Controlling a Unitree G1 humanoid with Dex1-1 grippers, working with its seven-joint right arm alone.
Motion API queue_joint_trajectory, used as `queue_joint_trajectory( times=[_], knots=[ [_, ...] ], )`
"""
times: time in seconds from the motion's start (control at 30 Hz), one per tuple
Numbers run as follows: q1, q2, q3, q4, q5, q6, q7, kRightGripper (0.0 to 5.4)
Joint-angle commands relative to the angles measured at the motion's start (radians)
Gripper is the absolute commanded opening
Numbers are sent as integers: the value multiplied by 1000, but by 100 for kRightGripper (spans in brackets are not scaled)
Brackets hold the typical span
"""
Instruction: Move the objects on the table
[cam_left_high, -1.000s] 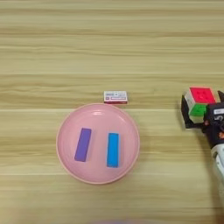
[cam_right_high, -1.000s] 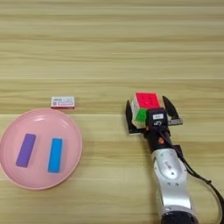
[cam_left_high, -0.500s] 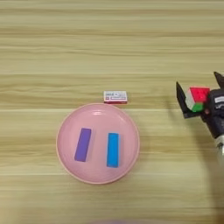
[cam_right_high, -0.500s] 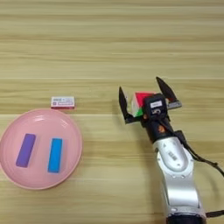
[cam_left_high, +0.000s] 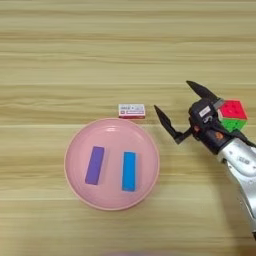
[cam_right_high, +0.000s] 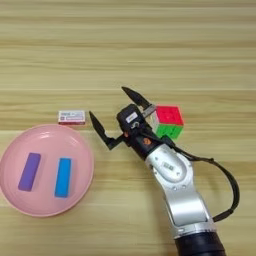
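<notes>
Your right gripper sits over the middle of the table, its two black fingers spread wide and holding nothing — one finger points toward the far side, the other toward the left. The silver forearm enters from the near edge on the right and slants up and leftward to the gripper.

The puzzle cube rests on the wood just to the right of the gripper body, red face up and a green face toward you; it lies outside the open jaws, close beside the far finger's base.

The round pink plate lies to the left, nearer to you than the gripper. On it you see two flat bars side by side and apart — the purple bar on the left, the blue bar on the right, both running near to far.

The small white-and-red box lies flat on the table just beyond the plate's far rim, near the left fingertip but not touching it.
</notes>
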Motion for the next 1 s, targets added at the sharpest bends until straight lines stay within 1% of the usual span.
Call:
queue_joint_trajectory(
  times=[0.03,0.17,0.3,0.4,0.47,0.53,0.67,0.77,1.0],
  knots=[
    [-42,-6,32,-99,26,96,30,536],
    [-75,14,97,-165,-5,269,42,536],
    [-127,32,170,-185,-54,384,49,536],
    [-181,39,199,-187,-83,453,53,536],
    [-214,46,218,-157,-125,459,29,536],
    [-236,49,228,-126,-160,446,7,536],
    [-249,63,251,-47,-203,414,-23,536],
    [-241,77,257,20,-205,392,-33,536],
    [-232,84,267,98,-223,348,-47,536]
  ],
)
